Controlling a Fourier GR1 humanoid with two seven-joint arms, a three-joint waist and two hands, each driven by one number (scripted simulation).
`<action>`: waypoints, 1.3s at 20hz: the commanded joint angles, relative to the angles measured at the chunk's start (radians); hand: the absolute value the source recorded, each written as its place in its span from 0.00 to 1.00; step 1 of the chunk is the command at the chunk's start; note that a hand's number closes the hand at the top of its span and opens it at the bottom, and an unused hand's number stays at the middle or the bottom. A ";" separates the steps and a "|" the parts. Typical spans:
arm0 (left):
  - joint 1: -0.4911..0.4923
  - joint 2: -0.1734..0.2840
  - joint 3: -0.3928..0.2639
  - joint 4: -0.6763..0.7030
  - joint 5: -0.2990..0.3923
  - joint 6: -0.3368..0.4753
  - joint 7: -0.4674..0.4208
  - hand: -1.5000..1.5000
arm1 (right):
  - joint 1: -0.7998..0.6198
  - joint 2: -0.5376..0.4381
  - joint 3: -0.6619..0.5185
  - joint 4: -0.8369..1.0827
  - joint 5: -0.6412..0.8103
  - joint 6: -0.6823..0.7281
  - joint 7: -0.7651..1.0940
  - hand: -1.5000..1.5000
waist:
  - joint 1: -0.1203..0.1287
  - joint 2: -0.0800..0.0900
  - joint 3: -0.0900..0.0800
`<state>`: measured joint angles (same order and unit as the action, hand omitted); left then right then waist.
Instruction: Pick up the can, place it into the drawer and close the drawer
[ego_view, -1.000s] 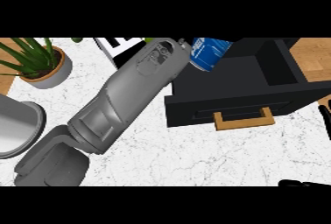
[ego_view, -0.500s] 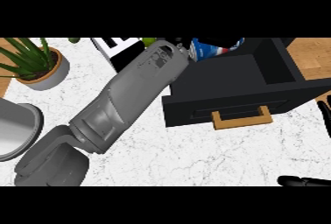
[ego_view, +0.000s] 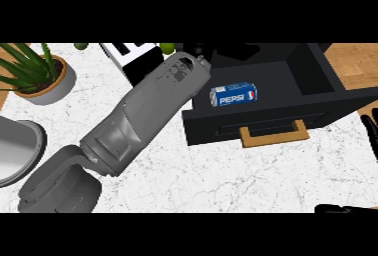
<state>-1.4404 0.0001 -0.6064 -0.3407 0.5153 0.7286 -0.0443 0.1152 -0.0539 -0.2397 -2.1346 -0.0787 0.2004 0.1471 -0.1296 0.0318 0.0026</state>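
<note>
The blue Pepsi can (ego_view: 235, 96) lies on its side inside the open black drawer (ego_view: 221, 125), near its front left corner, with no hand touching it. A wooden handle (ego_view: 274, 135) sits on the drawer's front. My left forearm runs from the lower left up to the drawer's back left. There my left hand (ego_view: 198, 50) shows only partly against the dark drawer, apart from the can, fingers relaxed. Of my right hand (ego_view: 370, 126), straight fingers show at the right edge and a tip at the bottom right.
A potted plant (ego_view: 40, 75) stands at the upper left, and a grey round vessel (ego_view: 15, 150) lies at the left edge. A white and black object (ego_view: 133, 56) sits behind my left forearm. Wooden floor (ego_view: 358, 60) shows past the drawer at the right.
The can was in my left hand over the drawer's back left. It has left the hand and now lies inside the drawer. The right hand's fingers show more at the right edge.
</note>
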 joint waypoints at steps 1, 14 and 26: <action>0.026 0.000 -0.021 -0.016 0.023 0.038 -0.018 0.00 | -0.010 0.009 0.019 0.005 0.020 -0.011 0.010 0.00 | 0.000 0.001 0.000; 0.020 0.000 0.000 -0.051 0.131 0.047 -0.048 0.00 | -0.054 -0.116 0.023 -0.066 0.242 0.004 -0.076 0.00 | 0.021 -0.002 -0.001; -0.017 0.000 -0.004 -0.103 0.190 0.132 -0.075 0.00 | -0.124 -0.188 0.193 0.026 0.673 -0.056 -0.167 0.00 | 0.076 -0.018 -0.001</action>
<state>-1.4388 0.0000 -0.5899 -0.4219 0.6995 0.8191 -0.1339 0.0140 -0.2135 -0.0874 -2.1629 0.4668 0.1666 0.0123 -0.0716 0.0209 0.0009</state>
